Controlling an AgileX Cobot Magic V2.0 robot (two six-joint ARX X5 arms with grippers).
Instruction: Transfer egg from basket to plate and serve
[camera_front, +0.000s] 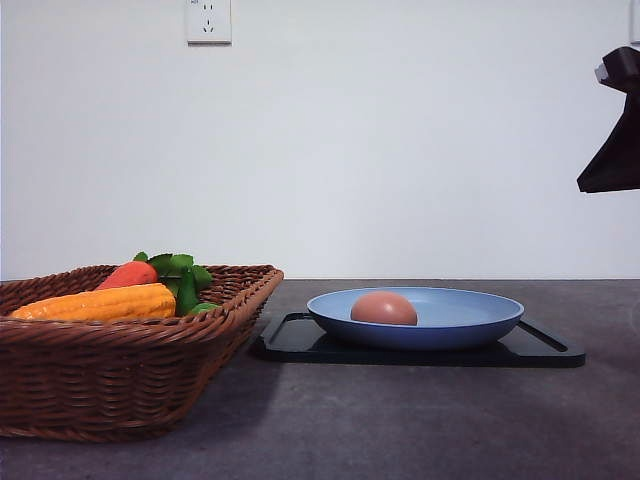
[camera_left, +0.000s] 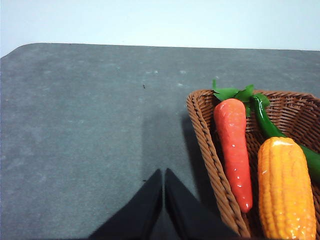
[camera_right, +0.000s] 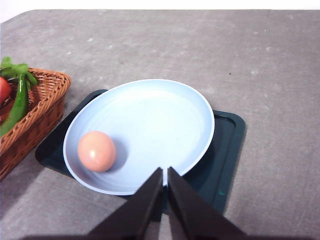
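1. The egg (camera_right: 96, 150) lies in the plate (camera_right: 165, 115), toward the side nearest the basket (camera_front: 120, 360), resting free with nothing touching it. The plate sits on the black tray (camera_right: 227, 145). I judge the transfer done and the serving step the one in hand.
2. My right gripper (camera_right: 165, 176) hangs above the plate's near rim, jaws pressed together and empty. My left gripper (camera_left: 163, 177) is likewise closed on nothing, over bare table (camera_left: 75, 125) just beside the basket, which holds the carrot (camera_left: 234, 150), the corn cob (camera_left: 285, 190) and a green pepper (camera_left: 270, 125).
3. To serve well, I should take hold of the tray or the plate's rim on the side away from the egg, so my fingers never nudge it (an egg on a smooth, shallow dish will likely roll at the least tilt).
4. I need to open my right jaws before descending, since closed they would only push the rim.
5. I should keep the dish level and move slowly; any slope toward the low rim could send the egg out.
6. My left arm is best kept clear of the basket.
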